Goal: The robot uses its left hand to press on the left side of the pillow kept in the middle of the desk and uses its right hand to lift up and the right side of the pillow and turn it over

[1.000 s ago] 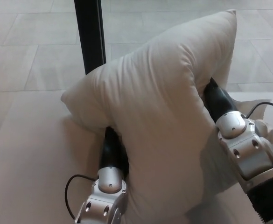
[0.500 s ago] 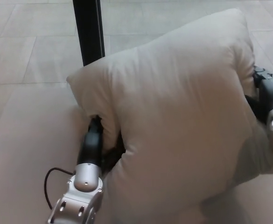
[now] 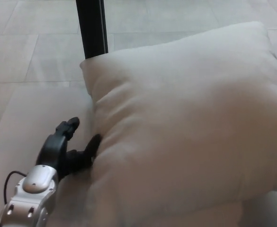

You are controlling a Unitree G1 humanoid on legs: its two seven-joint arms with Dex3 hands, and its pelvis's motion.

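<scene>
Head view. A large, plump, off-white fabric pillow (image 3: pixel 190 127) is shown filling the centre and right of the frame, lying on the pale beige surface of the desk (image 3: pixel 29 123). Its left edge is seen just to the right of the robot's left hand (image 3: pixel 67 149), and one of its corners is pointed toward the far side, above and to the right of that hand. Soft creases are visible along the pillow's left flank.

The left hand, black with a thumb and two thick fingers, is seen at the lower left, extended from a silver-grey wrist housing (image 3: pixel 31 191). Its fingers (image 3: pixel 93 144) are spread apart and nothing is clasped by them; one fingertip is placed against, or just beside, the pillow's left edge, and contact cannot be confirmed. A thin black cable (image 3: pixel 8 182) is looped beside the wrist.

Beyond the hand, on the far side of the desk, a black upright post (image 3: pixel 92 28) is seen rising from a floor of pale grey tiles (image 3: pixel 29 42).

The right hand is not shown in this view.
</scene>
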